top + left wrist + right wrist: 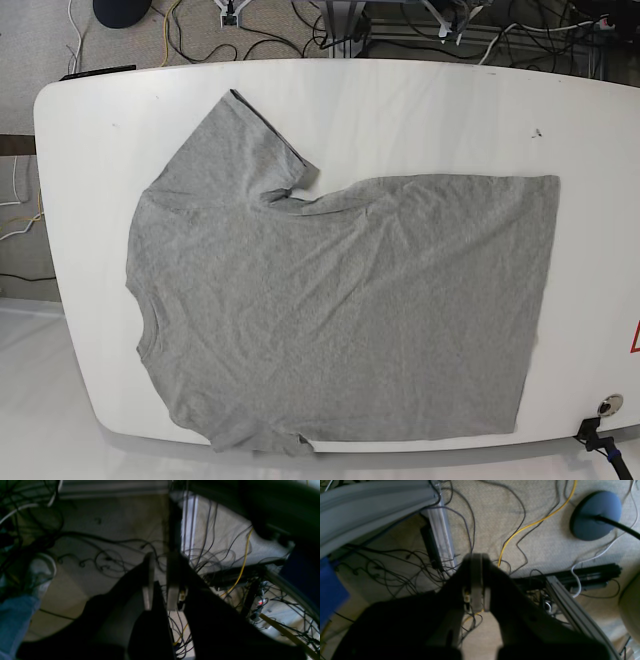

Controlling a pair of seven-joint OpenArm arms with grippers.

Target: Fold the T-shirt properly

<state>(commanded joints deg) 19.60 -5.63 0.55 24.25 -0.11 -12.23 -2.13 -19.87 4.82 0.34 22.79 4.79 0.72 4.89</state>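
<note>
The shirt (340,300) has its lower sleeve bunched up at the table's (420,110) near edge — and only the gripper tips of both arms show in the base view; the left wrist view is blurred.

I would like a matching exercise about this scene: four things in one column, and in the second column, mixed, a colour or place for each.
Things:
1. T-shirt
2. table
3. long cable on the carpet
4. round base

Colour or place:
A. yellow
B. dark blue, on the floor
C. grey, spread flat
D. white, under the shirt

Pairs: 1-C, 2-D, 3-A, 4-B
</note>
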